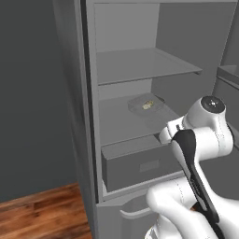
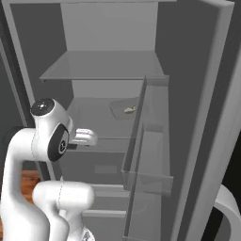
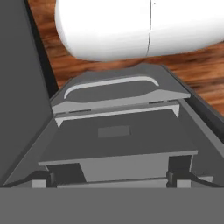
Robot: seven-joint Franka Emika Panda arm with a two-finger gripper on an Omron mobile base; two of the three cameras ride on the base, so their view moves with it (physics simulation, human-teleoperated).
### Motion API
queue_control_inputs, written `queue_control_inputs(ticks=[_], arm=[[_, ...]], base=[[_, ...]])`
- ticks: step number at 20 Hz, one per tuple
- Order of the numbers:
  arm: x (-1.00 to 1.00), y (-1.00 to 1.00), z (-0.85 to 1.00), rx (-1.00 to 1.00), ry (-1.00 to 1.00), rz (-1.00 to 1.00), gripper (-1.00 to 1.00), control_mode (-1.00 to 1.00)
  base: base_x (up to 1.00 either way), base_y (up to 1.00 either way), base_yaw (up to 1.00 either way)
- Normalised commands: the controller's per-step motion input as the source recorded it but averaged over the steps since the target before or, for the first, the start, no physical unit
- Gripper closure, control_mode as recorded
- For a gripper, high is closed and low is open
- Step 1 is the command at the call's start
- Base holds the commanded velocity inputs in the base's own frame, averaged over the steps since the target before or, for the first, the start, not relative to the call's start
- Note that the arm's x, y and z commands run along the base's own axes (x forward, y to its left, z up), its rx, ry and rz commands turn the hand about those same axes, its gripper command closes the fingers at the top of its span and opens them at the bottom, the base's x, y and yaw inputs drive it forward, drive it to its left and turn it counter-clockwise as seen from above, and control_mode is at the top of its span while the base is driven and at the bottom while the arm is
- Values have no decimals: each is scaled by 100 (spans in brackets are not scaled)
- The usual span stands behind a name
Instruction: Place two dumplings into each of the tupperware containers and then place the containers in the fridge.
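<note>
Left base view: set behind and left of the arm (image 1: 196, 154), facing forward and slightly down into the open fridge (image 1: 88, 116), close in; wood floor (image 1: 42, 212) at lower left.

Right base view: set behind and right of the arm, facing the same fridge interior past the door racks (image 2: 150, 141).

Shared by both: shelves, grey drawer (image 1: 140, 163), one tupperware container (image 1: 145, 105) on the middle shelf.

Hand view: rolled, looking at the drawer front from very near, fingers (image 3: 179, 168) at bottom.
</note>
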Motion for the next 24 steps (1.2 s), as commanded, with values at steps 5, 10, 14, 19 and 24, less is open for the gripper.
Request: queue_control_inputs(ticks=[5, 10, 14, 19, 24], arm=[[-4, 0, 0, 0, 0, 0, -100, 100], [0, 0, 0, 0, 0, 0, -100, 100], [0, 0, 0, 0, 0, 0, -100, 100], [0, 0, 0, 0, 0, 0, -100, 100], [0, 0, 0, 0, 0, 0, -100, 100]], base=[[-12, 0, 0], [-88, 0, 9], [-100, 0, 13], [-100, 38, 11], [-99, 74, 26]])
